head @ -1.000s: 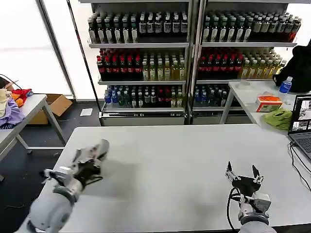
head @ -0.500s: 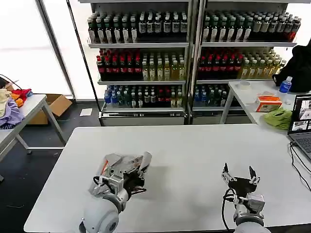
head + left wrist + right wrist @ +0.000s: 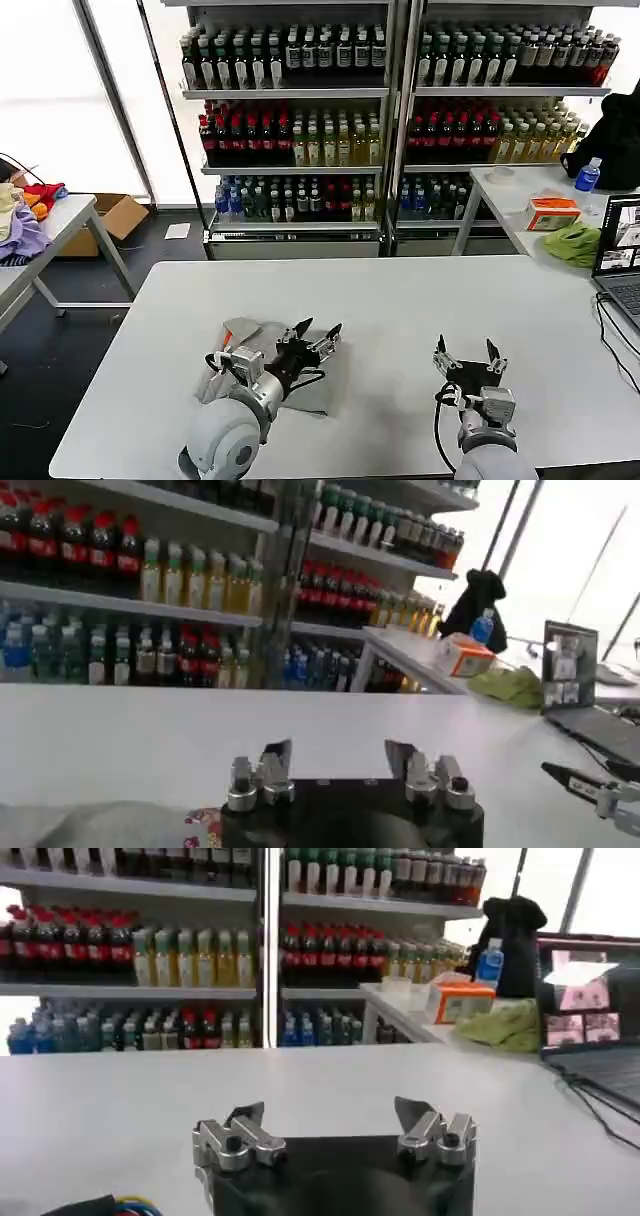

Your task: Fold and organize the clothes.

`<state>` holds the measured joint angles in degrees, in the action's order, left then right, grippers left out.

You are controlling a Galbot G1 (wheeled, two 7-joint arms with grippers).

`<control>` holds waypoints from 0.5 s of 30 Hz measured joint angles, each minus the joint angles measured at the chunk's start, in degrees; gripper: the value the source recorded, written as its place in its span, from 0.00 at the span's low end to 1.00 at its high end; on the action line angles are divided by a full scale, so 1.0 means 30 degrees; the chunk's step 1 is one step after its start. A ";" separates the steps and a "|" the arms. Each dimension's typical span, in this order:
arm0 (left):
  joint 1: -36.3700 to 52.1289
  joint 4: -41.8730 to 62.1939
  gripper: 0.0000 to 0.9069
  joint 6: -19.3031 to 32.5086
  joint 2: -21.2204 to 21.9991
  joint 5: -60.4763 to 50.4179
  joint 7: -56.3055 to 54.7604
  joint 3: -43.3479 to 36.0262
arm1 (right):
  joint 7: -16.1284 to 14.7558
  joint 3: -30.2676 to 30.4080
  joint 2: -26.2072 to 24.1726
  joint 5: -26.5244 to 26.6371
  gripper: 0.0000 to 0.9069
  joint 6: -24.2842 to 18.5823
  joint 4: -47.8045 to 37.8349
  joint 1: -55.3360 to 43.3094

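The left gripper's (image 3: 319, 334) black fingers (image 3: 275, 756) are spread apart and hold nothing, hovering over the far edge of an unfolded grey cotton T-shirt (image 3: 303, 390) with orange-red neck trim, lying on the near left part of the white counter (image 3: 400, 300). The right gripper's (image 3: 467, 352) fingers (image 3: 413, 1112) are likewise spread and empty, low over bare counter, well apart from the T-shirt.

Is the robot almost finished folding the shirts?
Not yet, it looks early. One unfolded grey T-shirt lies on the white table, partly under the left arm. Nothing is in hand now: the left end effector hovers open over the shirt, and the right end effector waits open over bare table. Folding it and any tidying or more shirts would still be left.
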<state>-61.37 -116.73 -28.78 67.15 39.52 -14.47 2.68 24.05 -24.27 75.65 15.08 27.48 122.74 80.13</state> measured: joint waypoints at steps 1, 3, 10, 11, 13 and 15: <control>-0.0012 -0.0001 1.00 -0.0010 -0.0049 0.0056 -0.0046 0.0114 | 0.0097 0.0220 -0.0063 0.0404 1.00 0.0166 0.0005 -0.0197; -0.0070 0.0004 1.00 -0.0059 -0.0231 0.0053 -0.0168 0.0390 | 0.0266 0.0624 -0.0179 0.1333 1.00 0.0440 0.0024 -0.0542; -0.0425 -0.0180 1.00 -0.0497 -0.1298 0.0105 -0.0832 0.1778 | 0.1176 0.2216 -0.0877 0.6047 1.00 0.1183 -0.0244 -0.2000; -0.0490 -0.0232 1.00 -0.0566 -0.1456 0.0130 -0.0927 0.1999 | 0.1343 0.2429 -0.0994 0.6911 1.00 0.1266 -0.0278 -0.2221; -0.0634 -0.0348 1.00 -0.0726 -0.1736 0.0137 -0.1097 0.2444 | 0.1626 0.2802 -0.1261 0.8501 1.00 0.1390 -0.0387 -0.2624; -0.0805 -0.0459 1.00 -0.0883 -0.1934 0.0133 -0.1225 0.2813 | 0.1858 0.3182 -0.1577 1.0063 1.00 0.1489 -0.0512 -0.3032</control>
<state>-63.79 -118.10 -31.43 61.35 39.92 -18.15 11.12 29.63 -14.72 70.92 45.27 31.95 121.21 71.04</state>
